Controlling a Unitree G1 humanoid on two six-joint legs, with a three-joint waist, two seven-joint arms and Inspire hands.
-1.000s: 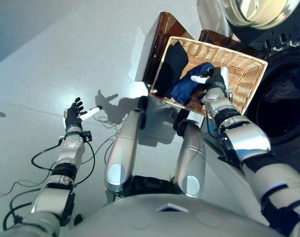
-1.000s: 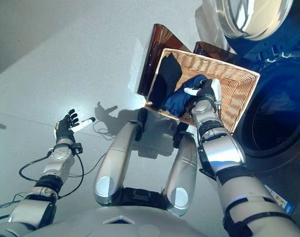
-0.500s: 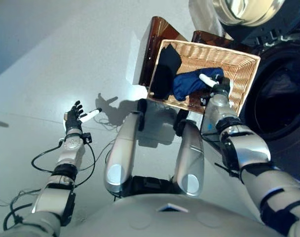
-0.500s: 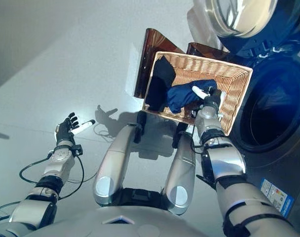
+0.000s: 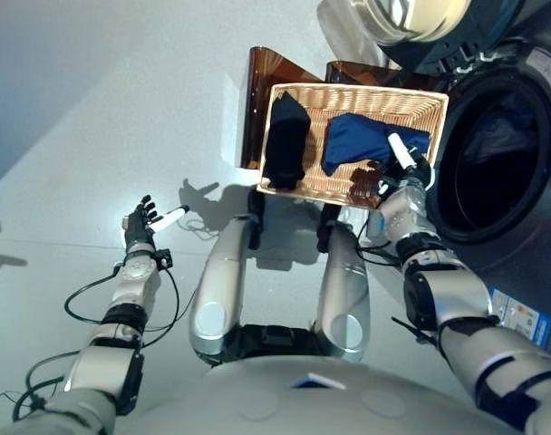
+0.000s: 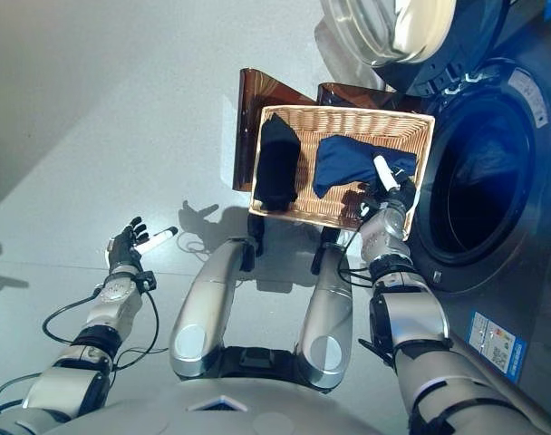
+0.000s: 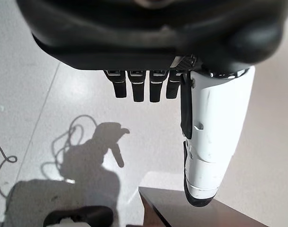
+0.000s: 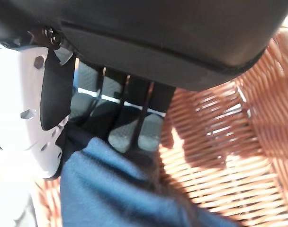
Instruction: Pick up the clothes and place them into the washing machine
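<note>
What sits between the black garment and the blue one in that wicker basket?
Nothing: in the left eye view, bare wicker floor of the basket separates the black garment from the blue garment, which lies by the right hand.

Tan woven basket (image 5: pixel 434 107), navy blue cloth (image 5: pixel 359 140), black garment (image 5: pixel 285 145)

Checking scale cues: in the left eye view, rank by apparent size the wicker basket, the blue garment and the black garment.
1. Rectangular woven wicker basket, clearly largest.
2 and 3. Blue garment and black garment look near alike; the blue one spreads slightly wider, so I will not rank them.
</note>
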